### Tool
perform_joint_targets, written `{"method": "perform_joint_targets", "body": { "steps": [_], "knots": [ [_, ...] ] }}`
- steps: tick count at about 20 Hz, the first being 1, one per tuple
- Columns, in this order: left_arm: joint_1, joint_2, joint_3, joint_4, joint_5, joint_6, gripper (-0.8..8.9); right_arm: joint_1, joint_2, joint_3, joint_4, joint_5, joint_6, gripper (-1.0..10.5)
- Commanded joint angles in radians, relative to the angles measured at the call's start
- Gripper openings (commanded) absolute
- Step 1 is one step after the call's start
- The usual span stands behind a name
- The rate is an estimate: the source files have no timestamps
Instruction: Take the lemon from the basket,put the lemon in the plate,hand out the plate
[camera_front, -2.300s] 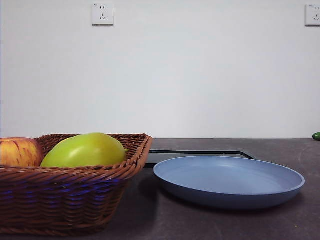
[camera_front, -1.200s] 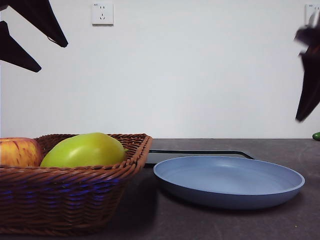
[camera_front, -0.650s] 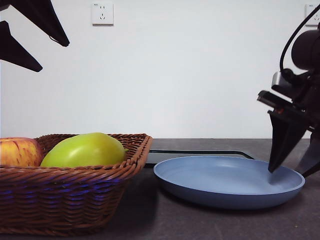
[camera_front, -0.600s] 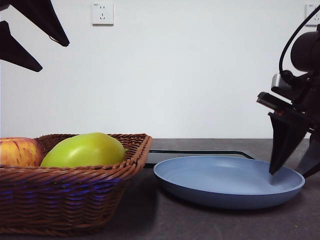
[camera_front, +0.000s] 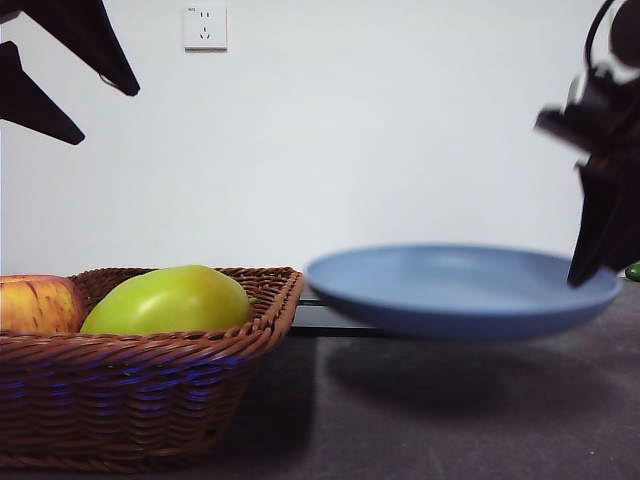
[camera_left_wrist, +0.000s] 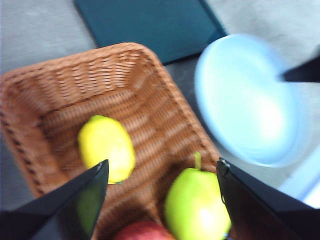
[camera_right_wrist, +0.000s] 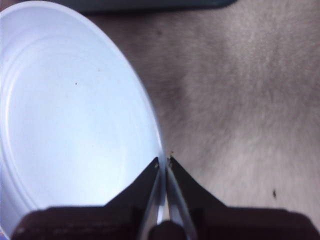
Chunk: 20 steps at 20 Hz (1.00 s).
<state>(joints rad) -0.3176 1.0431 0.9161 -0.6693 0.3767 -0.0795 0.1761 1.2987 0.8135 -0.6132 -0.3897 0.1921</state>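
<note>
Lemon: in basket, directly beneath left gripper, jaws spread wide. Plate: empty, airborne right of basket, rim clamped by right gripper.

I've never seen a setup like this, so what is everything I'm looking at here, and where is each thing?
basket: one, brown wicker, on the table under the left gripper
lemon: one, yellow, in the basket
green fruit: one, yellow-green, in the basket beside the apple
apple: one, red and yellow, in the basket
plate: one, light blue, empty, lifted off the table by its rim
tray: one, black, flat on the table behind the plate
wall sockets: two, white, on the wall
left gripper: open, above the basket
right gripper: shut on the plate's rim
</note>
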Motion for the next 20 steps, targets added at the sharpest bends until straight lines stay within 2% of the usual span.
{"method": "perform_joint_targets", "body": {
  "steps": [1,3,9,14,20],
  "knots": [
    [-0.031,0.014,0.016,0.012,-0.072,-0.006,3.77,0.001,-0.099,0.016,-0.034,-0.004,0.011,0.0],
    [-0.055,0.046,0.018,0.019,-0.143,-0.006,3.77,0.001,-0.188,0.016,-0.056,-0.004,0.014,0.0],
    [-0.092,0.273,0.118,0.016,-0.143,-0.006,3.77,0.001,-0.371,0.016,-0.076,-0.003,0.041,0.0],
    [-0.113,0.468,0.216,-0.065,-0.224,-0.006,3.76,0.001,-0.423,0.016,-0.093,-0.003,0.047,0.0],
    [-0.116,0.619,0.218,-0.023,-0.247,-0.006,3.76,0.001,-0.425,0.016,-0.130,-0.003,0.047,0.0]
  ]
}}
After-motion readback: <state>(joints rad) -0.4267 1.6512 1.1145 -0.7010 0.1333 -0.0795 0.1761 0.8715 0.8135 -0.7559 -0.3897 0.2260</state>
